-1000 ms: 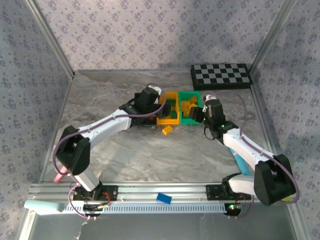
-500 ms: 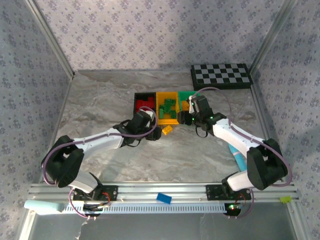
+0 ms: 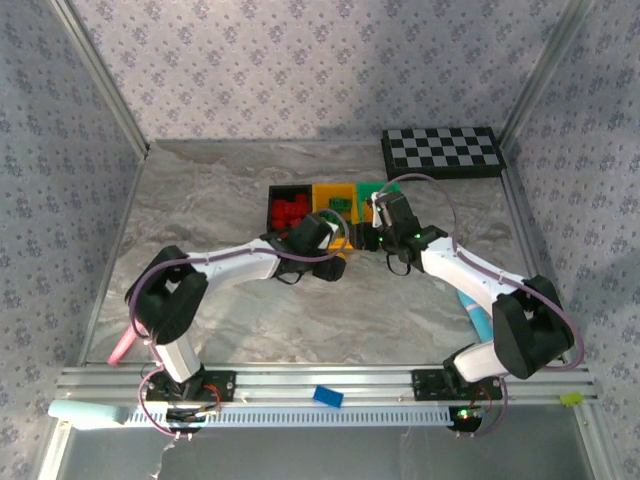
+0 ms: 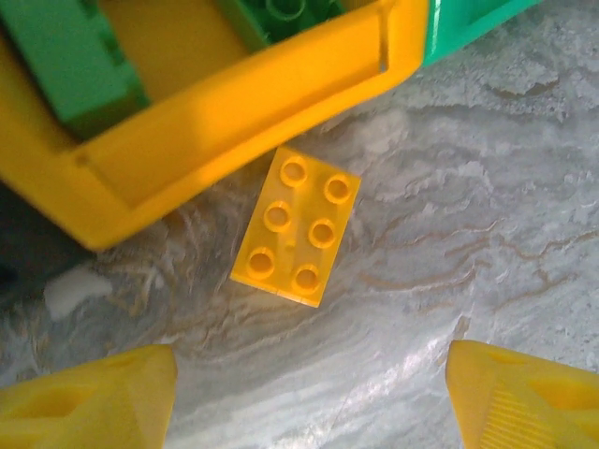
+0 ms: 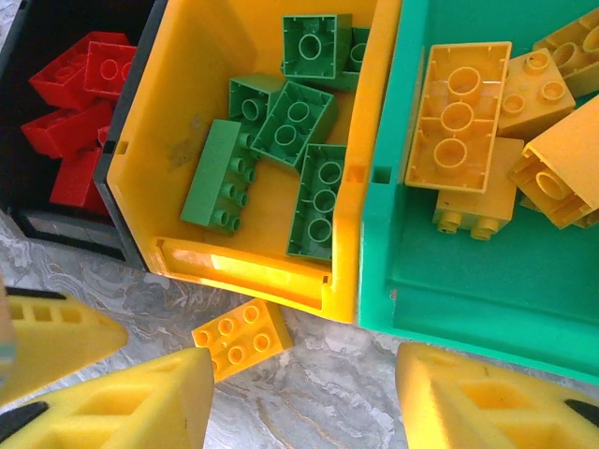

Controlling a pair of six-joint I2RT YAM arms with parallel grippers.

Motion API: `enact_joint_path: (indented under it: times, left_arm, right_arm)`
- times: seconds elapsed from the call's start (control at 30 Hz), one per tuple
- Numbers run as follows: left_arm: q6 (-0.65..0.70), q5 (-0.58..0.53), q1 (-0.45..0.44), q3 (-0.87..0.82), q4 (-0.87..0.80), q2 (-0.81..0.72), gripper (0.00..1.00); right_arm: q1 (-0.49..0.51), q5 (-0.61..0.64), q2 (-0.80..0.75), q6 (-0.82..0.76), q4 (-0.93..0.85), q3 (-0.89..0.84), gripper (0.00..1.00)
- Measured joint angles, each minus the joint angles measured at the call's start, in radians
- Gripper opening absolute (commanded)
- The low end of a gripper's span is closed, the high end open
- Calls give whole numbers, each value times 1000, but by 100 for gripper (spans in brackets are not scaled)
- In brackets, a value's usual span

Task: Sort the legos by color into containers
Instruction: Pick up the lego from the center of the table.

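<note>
Now your left gripper point(image 4: 309, 374) hangs directly over the loose yellow brick point(image 4: 295, 227), which lies flat and studs up on the table point(image 4: 468, 234), just outside the near wall of the yellow bin point(image 4: 234, 103). A second ago that arm was stretched over the yellow bin. Half a second ago it had drawn back to the near left of the bin. It has since swung in over the brick, and the brick itself has not moved through any of this. The jaws stand wide apart and hold nothing, with the brick ahead of the fingertips rather than between them.

Your right gripper point(image 5: 304, 374) has shifted too, from the right of the yellow bin to a spot just off its near right corner. It is also spread and empty, and it is looking down at the same brick.

As for the task, this appears to be the last stray piece:
- The green bricks point(image 5: 290, 122) sit inside the yellow bin.
- The yellow bricks point(image 5: 463, 103) fill the green bin point(image 5: 374, 234), joined to the yellow bin's right side.
- The red bricks point(image 5: 75, 84) lie in the black bin point(image 5: 126, 201), joined to its left side.

The brick likely belongs with its fellows one bin to the right of the yellow bin. Both grippers are close to it, so decide which arm takes it. The brick lies near the yellow bin's wall, so a finger may catch the rim on the way down.
</note>
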Motion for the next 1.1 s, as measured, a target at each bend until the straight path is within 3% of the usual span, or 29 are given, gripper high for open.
enact_joint_path:
  times: [0.37, 0.83, 1.1]
  left_arm:
    - [134, 27, 0, 126, -108, 124, 72]
    - [196, 45, 2, 235, -169, 243, 71]
    - [220, 45, 2, 245, -181, 256, 57]
  right_arm:
    - [-9, 33, -46, -15, 3, -34, 56]
    - [-40, 37, -60, -19, 4, -69, 56]
    - [-41, 37, -60, -19, 4, -71, 56]
